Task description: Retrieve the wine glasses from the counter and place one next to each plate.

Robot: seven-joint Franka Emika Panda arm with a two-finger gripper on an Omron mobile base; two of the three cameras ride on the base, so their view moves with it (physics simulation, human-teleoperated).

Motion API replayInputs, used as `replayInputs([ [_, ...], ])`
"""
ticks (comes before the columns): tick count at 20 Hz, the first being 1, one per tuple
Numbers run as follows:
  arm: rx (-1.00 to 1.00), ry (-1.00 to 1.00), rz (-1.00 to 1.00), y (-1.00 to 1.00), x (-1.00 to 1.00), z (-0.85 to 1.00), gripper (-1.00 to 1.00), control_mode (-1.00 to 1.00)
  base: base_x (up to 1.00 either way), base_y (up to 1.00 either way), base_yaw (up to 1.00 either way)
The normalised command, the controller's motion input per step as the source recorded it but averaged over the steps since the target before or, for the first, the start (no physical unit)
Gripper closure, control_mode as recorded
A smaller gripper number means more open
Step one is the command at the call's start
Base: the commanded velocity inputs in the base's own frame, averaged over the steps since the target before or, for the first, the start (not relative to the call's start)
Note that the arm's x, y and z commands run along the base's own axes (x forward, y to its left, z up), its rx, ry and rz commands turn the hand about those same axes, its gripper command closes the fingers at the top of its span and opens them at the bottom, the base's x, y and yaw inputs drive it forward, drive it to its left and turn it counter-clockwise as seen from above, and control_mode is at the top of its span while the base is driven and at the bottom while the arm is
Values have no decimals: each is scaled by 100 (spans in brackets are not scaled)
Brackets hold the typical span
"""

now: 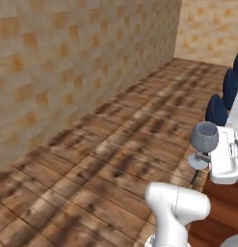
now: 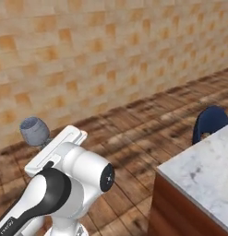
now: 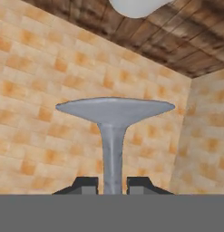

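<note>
The gripper (image 3: pixel 112 185) is clamped narrow on the stem of a wine glass (image 3: pixel 114 118); in the hand view the two dark fingertips (image 3: pixel 85 185) sit on either side of the thin stem with no gap showing. From there the stem runs across the gripper's own line, and the round foot spreads off to one side of the fingertips, so the glass's long axis and the gripper's axis are about square to each other. In the left base view the glass (image 1: pixel 204 142) stands roughly upright, its smoky bowl above and its foot below, just beside the white hand and carried in the air above the wooden floor (image 1: pixel 101 159), touching nothing else. In the right base view the bowl (image 2: pixel 35 129) pokes out past the far end of the hand, with the tan tiled wall (image 2: pixel 111 55) behind it. Farther out, to the arm's right, the corner of a marble-topped unit over reddish wood (image 2: pixel 203 170) comes into view with a blue stool (image 2: pixel 210 120) tucked at its far edge; more blue stools (image 1: pixel 218 110) line up in the left base view. I judge this a carrying stage: with no plate in sight, setting the glass down calls first for turning toward that marble top, where the plates may lie.
</note>
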Motion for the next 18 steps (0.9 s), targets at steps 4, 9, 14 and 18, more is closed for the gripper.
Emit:
replayInputs([
  [4,0,0,0,0,0,0,100,100,99,99,-36],
  [9,0,0,0,0,0,0,100,100,85,96,-34],
  [14,0,0,0,0,0,0,100,100,84,94,-43],
  [18,0,0,0,0,0,0,100,100,71,40,-69],
])
